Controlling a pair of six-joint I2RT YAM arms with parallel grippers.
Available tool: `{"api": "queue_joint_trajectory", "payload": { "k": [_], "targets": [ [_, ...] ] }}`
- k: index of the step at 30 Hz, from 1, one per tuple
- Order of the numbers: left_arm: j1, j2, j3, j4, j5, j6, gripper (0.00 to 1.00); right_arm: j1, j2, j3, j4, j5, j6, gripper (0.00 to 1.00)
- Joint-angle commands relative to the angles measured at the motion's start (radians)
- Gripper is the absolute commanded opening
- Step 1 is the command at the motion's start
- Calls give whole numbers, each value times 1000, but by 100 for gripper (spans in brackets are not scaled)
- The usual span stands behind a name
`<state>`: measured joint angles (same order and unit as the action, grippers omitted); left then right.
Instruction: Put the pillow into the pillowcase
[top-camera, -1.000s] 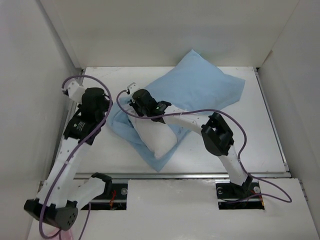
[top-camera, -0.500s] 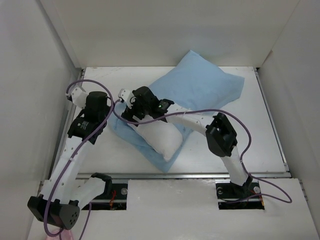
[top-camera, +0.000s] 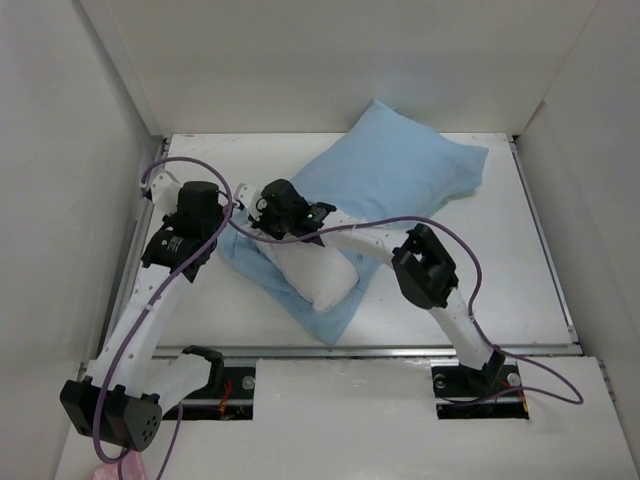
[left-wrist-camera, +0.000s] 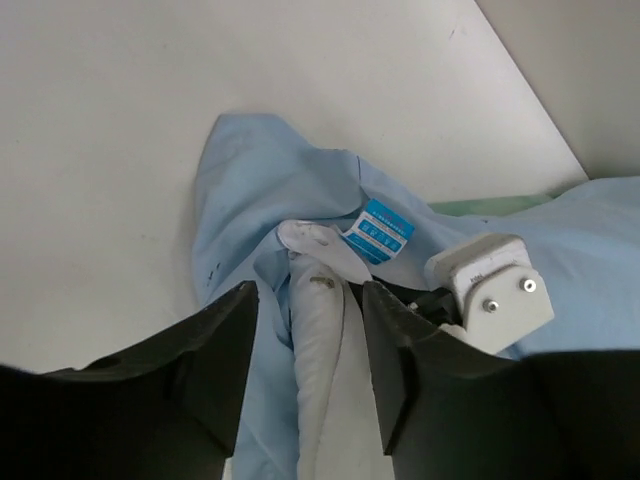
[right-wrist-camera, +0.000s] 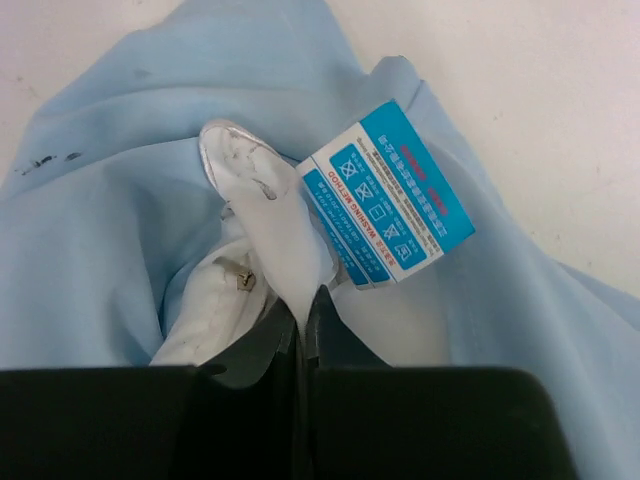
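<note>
R jaws are clamped on pillow (right-wrist-camera: 265, 215) corner by tag (right-wrist-camera: 395, 195); L jaws are opening in the air short of it, pillowcase (top-camera: 400, 175) 9 o'clock side.

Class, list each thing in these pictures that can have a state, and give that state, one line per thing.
pillow: partly inside the pillowcase, white near end exposed.
pillowcase: flat over the far part, bunched around the exposed end.
care tag: uncovered, lying on the blue cloth.
left claw: open, empty in the air.
right claw: shut, pinching white pillow fabric.
</note>
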<state>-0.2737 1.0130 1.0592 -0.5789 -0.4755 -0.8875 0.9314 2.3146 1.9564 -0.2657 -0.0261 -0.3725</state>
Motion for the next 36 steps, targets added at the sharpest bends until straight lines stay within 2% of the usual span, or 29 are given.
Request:
{"api": "queue_joint_trajectory", "payload": {
  "k": [1,2,3,5,6,8,11,15,19,22,24,25,29,31,35,36],
  "targets": [
    [2,-1,-22,59,34,36,46,9,-83,-75,41,86,46,0],
    [2,13,-31,68,57,36,53,9,-122,-99,65,86,88,0],
    [2,13,-41,68,70,45,64,9,-159,-114,78,68,102,0],
    [2,36,-73,109,116,64,70,-2,-257,-136,105,48,159,0],
    [2,36,-85,125,136,77,70,-15,-283,-145,105,31,174,0],
    [2,45,-123,186,179,120,66,-45,-340,-145,105,-40,201,0],
    [-66,45,-174,257,225,153,46,-88,-363,-116,73,-95,262,0],
    [-139,56,-243,417,287,186,45,-143,-383,-94,40,-222,316,0],
    [-157,127,-263,451,287,186,40,-172,-383,-71,14,-264,354,0],
    [-224,196,-272,474,247,186,40,-181,-373,-27,-16,-275,383,0],
    [-261,231,-272,488,154,124,51,-200,-363,1,-46,-305,402,0],
    [-287,275,-272,508,123,107,53,-200,-363,27,-46,-319,420,0],
    [-349,370,-263,579,81,61,55,-209,-342,125,-120,-331,455,0],
    [-358,422,-237,564,-7,10,57,-209,-331,179,-150,-331,466,0],
    [-340,533,-113,293,-228,-250,60,-209,-342,179,-150,-370,489,0],
    [-329,559,-50,146,-264,-324,63,-209,-342,179,-165,-379,489,0]
  ]
}}
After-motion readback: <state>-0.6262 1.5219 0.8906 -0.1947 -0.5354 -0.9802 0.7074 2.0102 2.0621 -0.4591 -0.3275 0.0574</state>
